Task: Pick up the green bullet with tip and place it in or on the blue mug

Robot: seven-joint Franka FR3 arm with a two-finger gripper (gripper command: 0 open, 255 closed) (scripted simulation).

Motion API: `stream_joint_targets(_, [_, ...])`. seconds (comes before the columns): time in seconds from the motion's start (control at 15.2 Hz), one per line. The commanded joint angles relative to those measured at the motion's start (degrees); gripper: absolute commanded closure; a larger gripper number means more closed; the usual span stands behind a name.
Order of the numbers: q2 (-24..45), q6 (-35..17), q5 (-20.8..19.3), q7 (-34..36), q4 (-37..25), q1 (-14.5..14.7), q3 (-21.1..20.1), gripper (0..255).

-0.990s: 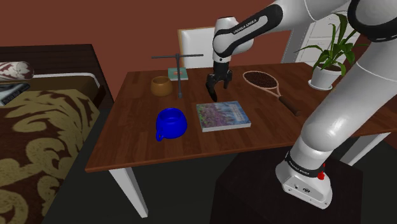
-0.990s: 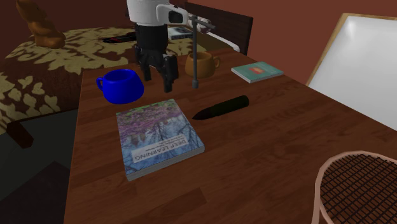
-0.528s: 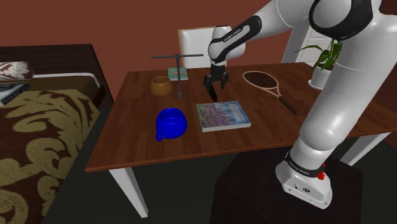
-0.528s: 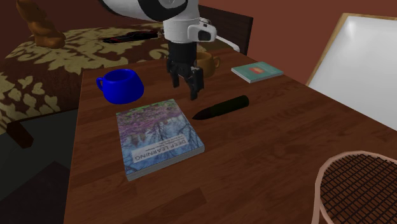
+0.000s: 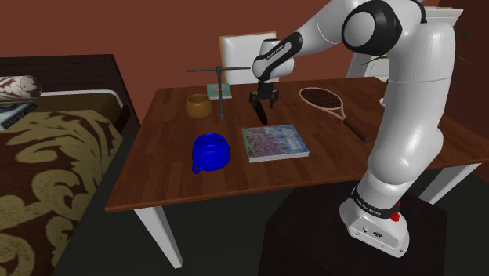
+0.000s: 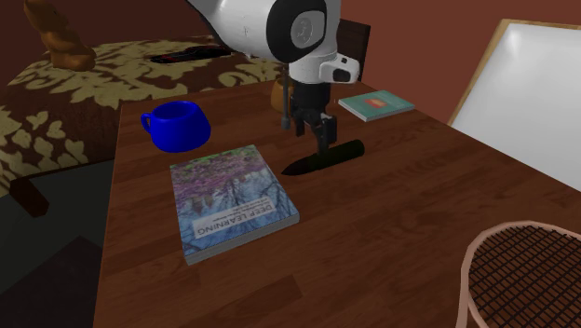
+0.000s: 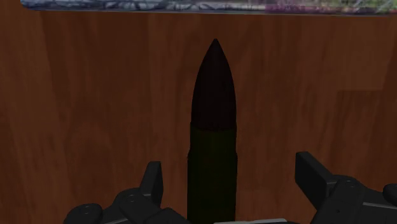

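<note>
Surface (image 5: 157, 176) is carrying everything, so I'm using the book (image 6: 231, 200) as the reference.

- **Mug:** the blue mug (image 6: 177, 126) is standing upright near one corner of the book's short edge.
- **Bullet:** the dark bullet (image 6: 326, 157), its body faintly green, is lying flat near the other corner of that same edge. It is well apart from the mug, with its tip pointing toward the book.
- **End effector:** the end effector (image 6: 307, 132) is hovering over the bullet's blunt half, the end away from the book. Its fingers are standing spread. In the wrist view the bullet (image 7: 213, 127) is running between them, a bit nearer one finger, with neither touching it.

I'm reading this as approach-to-grasp, with nothing picked yet.

The next move is calling for:
1. Descending straight down until the fingers are flanking the body.
2. Nudging to centre.
3. Closing across the round body behind the taper.
4. Lifting and carrying it along the book's short edge to the mug.
</note>
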State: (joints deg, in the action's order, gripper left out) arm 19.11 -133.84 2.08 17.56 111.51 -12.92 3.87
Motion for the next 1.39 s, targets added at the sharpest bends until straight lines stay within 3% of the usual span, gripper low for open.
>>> stream_joint_targets(0.0, [2.79,-0.59,0.26,0.82,-2.75,-0.55,0.58,0])
stream_joint_targets(0.53, [6.80,-4.94,0.70,0.54,-2.40,-0.73,0.34,0])
stream_joint_targets(0.99, [6.80,-4.93,0.70,0.54,-2.41,-0.73,0.33,0])
stream_joint_targets(1.06, [6.80,-4.93,0.70,0.54,-2.41,-0.73,0.33,255])
stream_joint_targets(1.32, [6.79,-4.93,0.70,0.54,-2.40,-0.73,0.33,255])
